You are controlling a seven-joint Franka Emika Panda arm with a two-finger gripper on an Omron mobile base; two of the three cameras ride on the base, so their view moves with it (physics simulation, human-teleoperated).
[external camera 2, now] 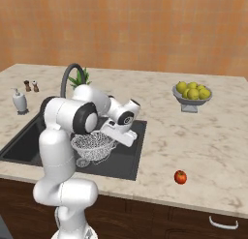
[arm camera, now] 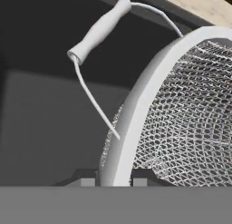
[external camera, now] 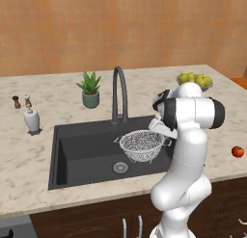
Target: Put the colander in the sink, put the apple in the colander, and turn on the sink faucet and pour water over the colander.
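Observation:
The colander (external camera: 141,144) hangs tilted inside the sink (external camera: 82,150), a little above the floor and just right of the round drain (external camera: 120,167). My gripper (arm camera: 114,181) is shut on the colander's rim (arm camera: 136,105), one finger on each side of it. A wire side handle (arm camera: 97,30) sticks out past the rim. The sink faucet (external camera: 119,90) arches up behind the basin, and no water runs from it. The apple (external camera: 237,152) lies on the counter to the right of the sink, near the front edge, and shows again in the right base view (external camera 2: 180,177).
A grey bowl of yellow-green fruits (external camera 2: 193,94) stands at the back right. A potted plant (external camera: 89,89) sits behind the sink, beside the faucet. A white soap dispenser (external camera: 32,120) and two small shakers (external camera: 21,101) stand left of the basin.

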